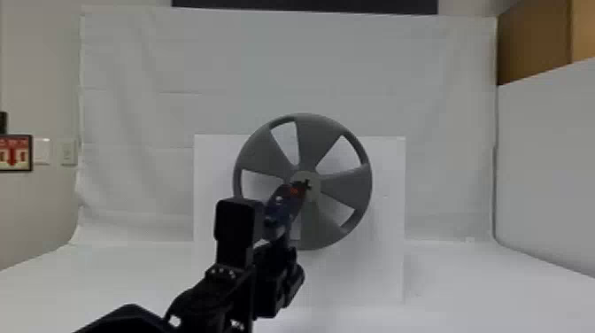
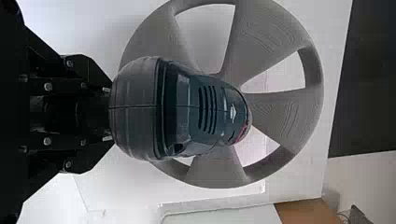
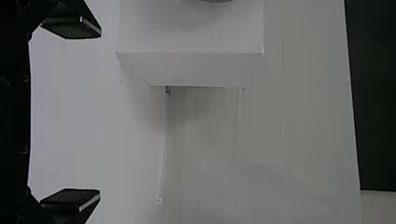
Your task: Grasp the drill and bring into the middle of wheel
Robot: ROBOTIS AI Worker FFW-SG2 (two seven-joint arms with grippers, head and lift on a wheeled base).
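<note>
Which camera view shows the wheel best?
The head view: the wheel faces it, hub mostly visible. In the left wrist view, the drill hides its hub; the right wrist view has a grey sliver, probably its rim.

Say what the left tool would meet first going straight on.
Probably the wheel, around its hub: the left tool grips the drill, whose front end overlaps the hub in the head view. The drill would likely arrive first; the remaining gap, if any, is unclear.
</note>
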